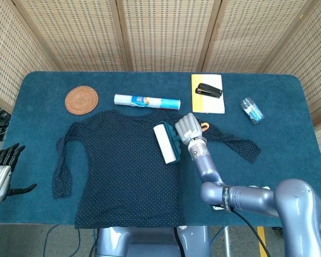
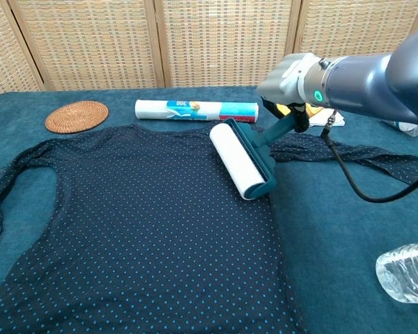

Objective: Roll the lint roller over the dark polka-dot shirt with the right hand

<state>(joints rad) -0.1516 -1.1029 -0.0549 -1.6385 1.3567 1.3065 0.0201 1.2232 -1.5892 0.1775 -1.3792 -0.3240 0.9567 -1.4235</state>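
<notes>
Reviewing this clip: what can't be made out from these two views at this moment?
- Right hand on the lint roller: the fingers around the handle are hidden by the hand's back in the head view.
- Left hand: cut by the head view's left edge; absent from the chest view.
- Stapler: hidden behind the right arm in the chest view.
- Plastic bottle: cut by the chest view's right edge.

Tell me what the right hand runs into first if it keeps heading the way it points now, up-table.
Probably the wrapped paper roll beyond the shirt's collar: the right hand, gripping the lint roller, points that way. Depth is unclear.
</notes>
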